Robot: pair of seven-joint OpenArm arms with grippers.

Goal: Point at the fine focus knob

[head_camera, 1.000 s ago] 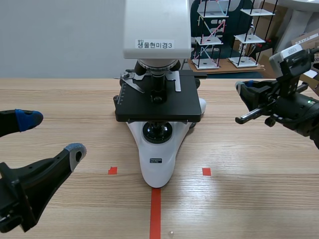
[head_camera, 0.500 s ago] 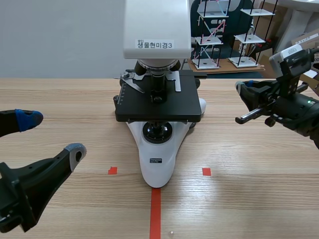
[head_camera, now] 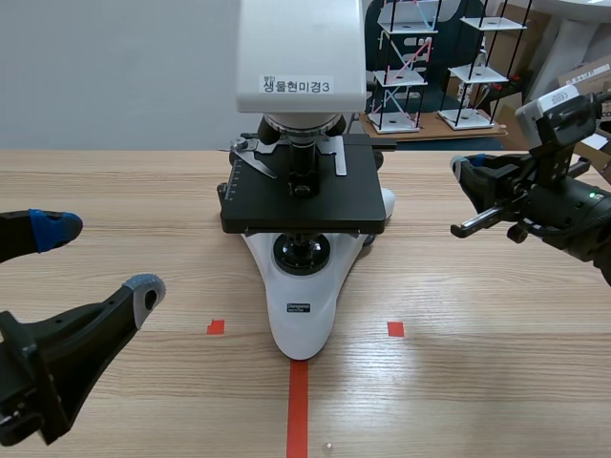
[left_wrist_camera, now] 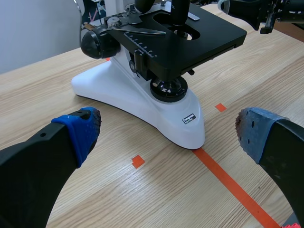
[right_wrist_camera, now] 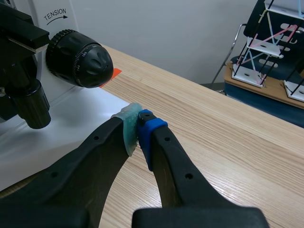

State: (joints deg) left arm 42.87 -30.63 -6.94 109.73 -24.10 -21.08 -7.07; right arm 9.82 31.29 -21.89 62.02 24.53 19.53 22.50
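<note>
Fine focus knob (right_wrist_camera: 96, 60) ahead of right tool (right_wrist_camera: 137, 124), offset toward microscope (right_wrist_camera: 71, 114), end face turned toolward. Right tool closed, empty. Left tool (head_camera: 100, 258) wide open, empty, farther off.

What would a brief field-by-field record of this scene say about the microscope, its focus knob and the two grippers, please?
microscope: white and black, upright on the table, between the two arms
focus knob: black, on the microscope's side, ahead of the right gripper
right gripper: shut on nothing, tips short of the focus knob, no contact
left gripper: open, holding nothing, low, apart from the microscope
</note>
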